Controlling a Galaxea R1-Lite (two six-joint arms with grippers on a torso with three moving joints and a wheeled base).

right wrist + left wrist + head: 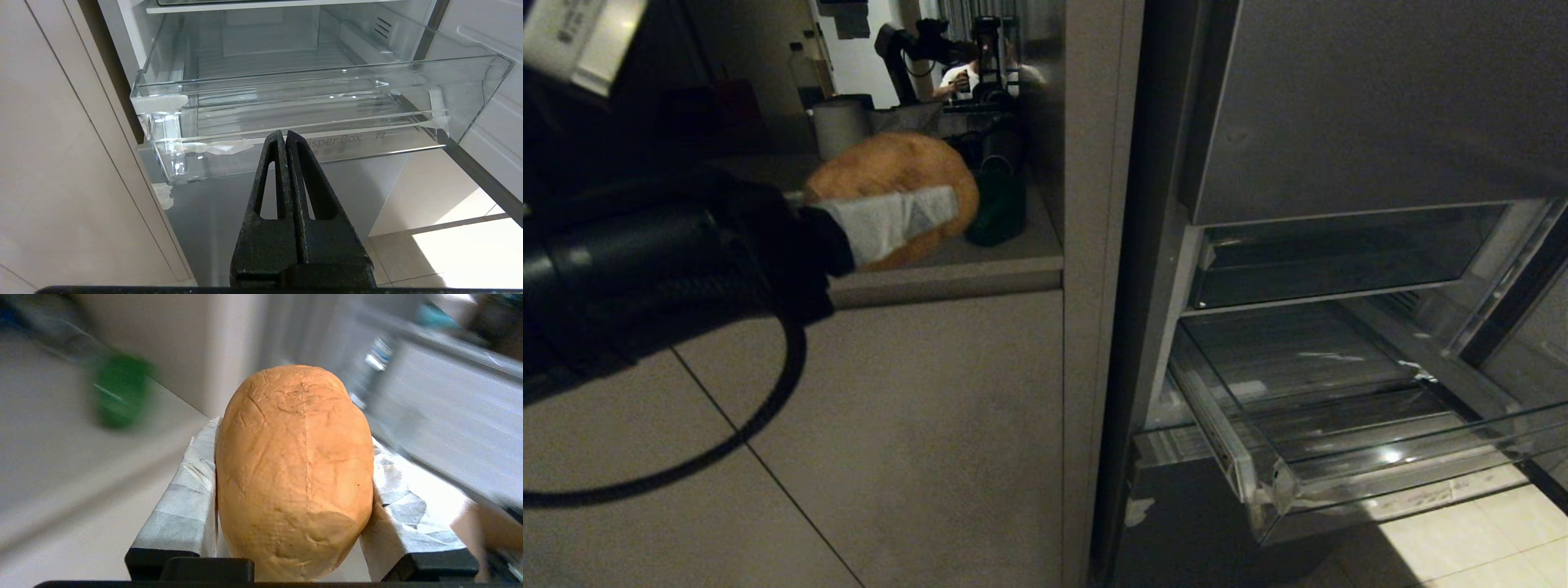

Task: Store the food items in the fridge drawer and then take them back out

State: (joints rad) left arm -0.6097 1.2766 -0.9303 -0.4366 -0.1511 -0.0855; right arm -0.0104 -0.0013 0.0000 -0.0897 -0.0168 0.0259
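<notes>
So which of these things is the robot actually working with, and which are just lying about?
Part of the job:
- potato, held in the left gripper
- clear fridge drawer, pulled out and empty

Just lying about:
- green bell pepper, on the counter
- white paper roll at the back of the counter
- right gripper, shut and idle before the drawer

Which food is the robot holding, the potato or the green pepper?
The tan potato. The left tool squeezes it between taped fingers, while the green pepper sits alone on the counter.
</notes>
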